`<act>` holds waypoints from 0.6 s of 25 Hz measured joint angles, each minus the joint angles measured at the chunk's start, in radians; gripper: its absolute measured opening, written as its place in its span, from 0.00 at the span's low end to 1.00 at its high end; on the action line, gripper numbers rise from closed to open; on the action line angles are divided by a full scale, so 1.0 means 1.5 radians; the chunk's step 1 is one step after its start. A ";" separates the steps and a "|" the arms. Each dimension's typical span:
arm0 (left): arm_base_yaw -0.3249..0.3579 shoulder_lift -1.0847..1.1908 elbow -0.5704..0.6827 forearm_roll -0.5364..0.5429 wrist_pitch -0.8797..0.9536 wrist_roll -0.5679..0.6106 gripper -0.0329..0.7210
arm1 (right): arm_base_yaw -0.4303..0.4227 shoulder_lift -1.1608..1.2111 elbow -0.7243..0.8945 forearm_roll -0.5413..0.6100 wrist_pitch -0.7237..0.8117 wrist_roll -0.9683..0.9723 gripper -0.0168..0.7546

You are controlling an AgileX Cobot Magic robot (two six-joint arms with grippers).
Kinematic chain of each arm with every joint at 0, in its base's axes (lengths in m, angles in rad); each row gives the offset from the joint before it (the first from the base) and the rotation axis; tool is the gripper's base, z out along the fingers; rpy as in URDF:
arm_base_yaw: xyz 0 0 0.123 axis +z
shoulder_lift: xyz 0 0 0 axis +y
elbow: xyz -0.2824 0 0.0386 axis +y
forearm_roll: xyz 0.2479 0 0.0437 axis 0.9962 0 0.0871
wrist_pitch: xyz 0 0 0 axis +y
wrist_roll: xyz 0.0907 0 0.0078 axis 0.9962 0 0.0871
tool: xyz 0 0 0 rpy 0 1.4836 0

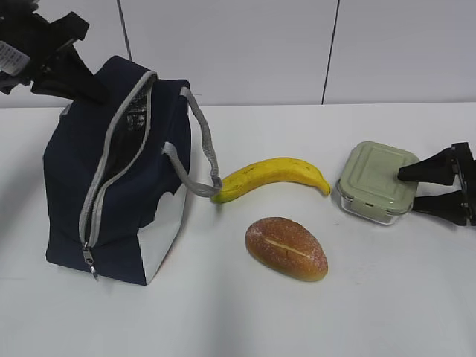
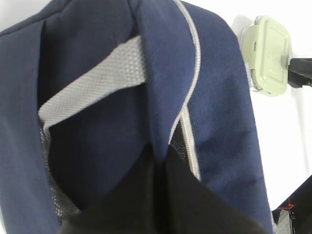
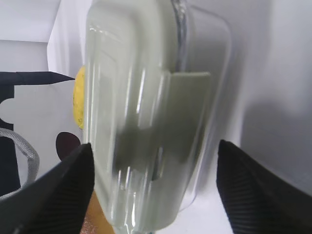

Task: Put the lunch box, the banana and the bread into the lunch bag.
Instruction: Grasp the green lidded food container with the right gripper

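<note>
The navy lunch bag (image 1: 111,186) stands at the left with its zipper open and silver lining showing. My left gripper (image 1: 95,92) is at its top rear edge. In the left wrist view this gripper (image 2: 162,158) is shut on a fold of the lunch bag's (image 2: 219,97) blue flap. The banana (image 1: 275,175) and the bread (image 1: 288,248) lie on the table mid-scene. The lunch box (image 1: 375,181) with its sage-green lid sits at the right. My right gripper (image 1: 411,190) is open and straddles its right side. In the right wrist view the lunch box (image 3: 141,87) fills the gap of that gripper (image 3: 154,146).
The white table (image 1: 387,297) stretches out in front of the objects. A grey webbing handle (image 1: 204,149) hangs off the bag toward the banana's left tip. A white tiled wall (image 1: 260,44) closes the back.
</note>
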 joint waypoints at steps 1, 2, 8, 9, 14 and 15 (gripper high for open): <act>0.000 0.000 0.000 0.000 0.000 0.000 0.04 | 0.000 0.003 -0.003 0.000 0.000 0.001 0.75; 0.000 0.000 0.000 0.000 0.000 0.000 0.04 | 0.000 0.005 -0.005 0.001 0.000 0.001 0.75; 0.000 0.000 0.000 0.000 0.001 0.000 0.04 | 0.000 0.009 -0.017 0.007 0.000 0.001 0.72; 0.000 0.000 0.000 0.000 0.001 0.000 0.04 | 0.000 0.009 -0.017 0.008 0.000 0.001 0.72; 0.000 0.000 0.000 0.000 0.001 0.000 0.04 | 0.011 0.009 -0.017 0.010 -0.001 0.001 0.72; 0.000 0.000 0.000 0.000 0.001 0.000 0.04 | 0.014 0.009 -0.017 0.010 -0.003 0.001 0.72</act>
